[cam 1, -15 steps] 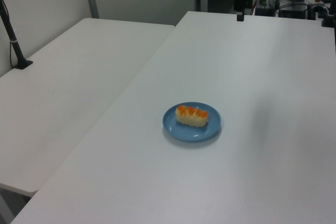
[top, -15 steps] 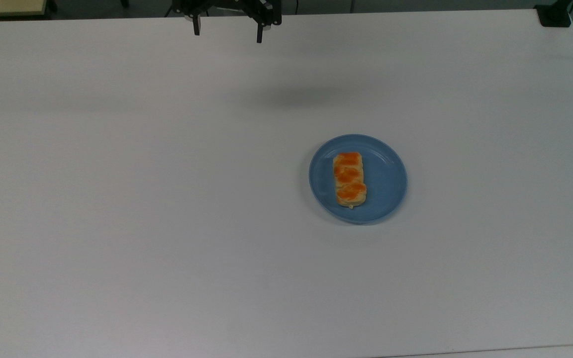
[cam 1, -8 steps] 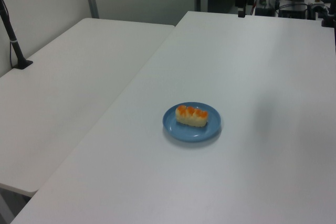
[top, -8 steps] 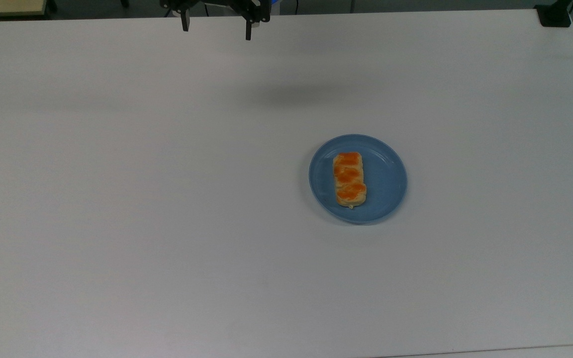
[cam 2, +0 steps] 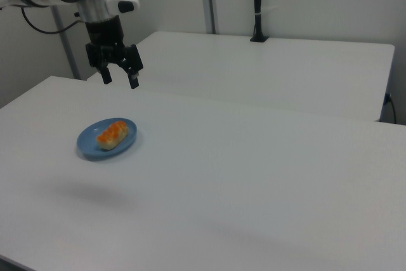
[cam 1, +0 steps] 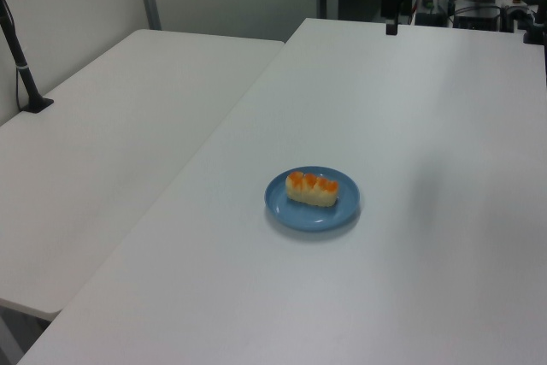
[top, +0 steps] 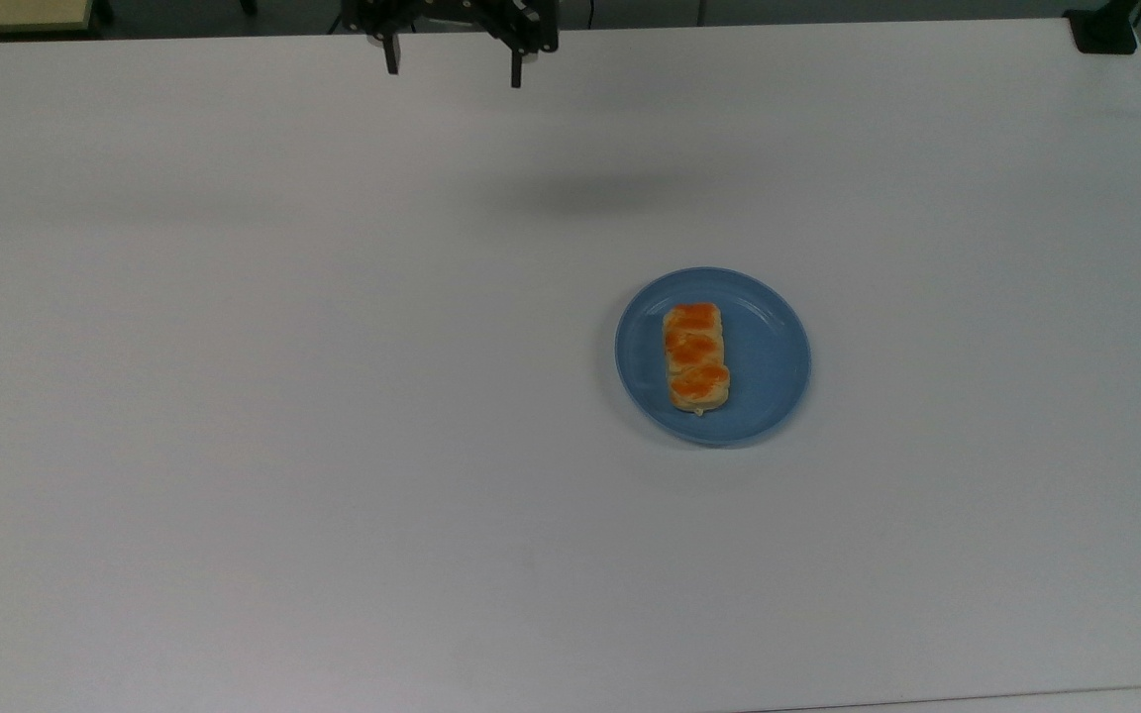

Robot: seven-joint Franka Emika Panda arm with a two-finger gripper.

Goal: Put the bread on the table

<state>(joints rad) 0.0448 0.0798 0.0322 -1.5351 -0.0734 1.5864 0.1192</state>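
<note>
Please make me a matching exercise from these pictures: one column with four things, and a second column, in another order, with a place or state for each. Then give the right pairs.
Things
1. bread
2. blue plate
3. gripper
4. table

Places or states
A. rests flat on the white tabletop
B. hangs in the air with its jaws apart, holding nothing
C. lies on the plate, three orange bumps on top
D. carries the plate, white and bare all around it

Right pairs: 1-C, 2-A, 3-B, 4-D
</note>
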